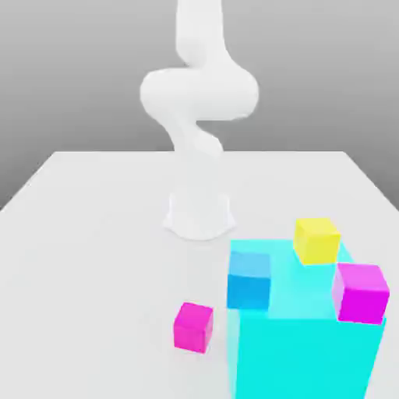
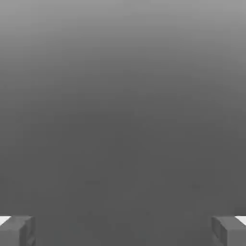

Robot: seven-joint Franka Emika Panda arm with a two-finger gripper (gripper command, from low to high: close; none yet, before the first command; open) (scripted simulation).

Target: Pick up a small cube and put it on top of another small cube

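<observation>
With our gripper (image 2: 123, 230) spread wide and empty, the small cube (image 1: 193, 326) sits low in the exterior frame beside the big cyan block (image 1: 308, 335), which we risk bumping on descent.

No text, label, brand, number or sign can be read on any cube, the block, the table or the arm.
</observation>
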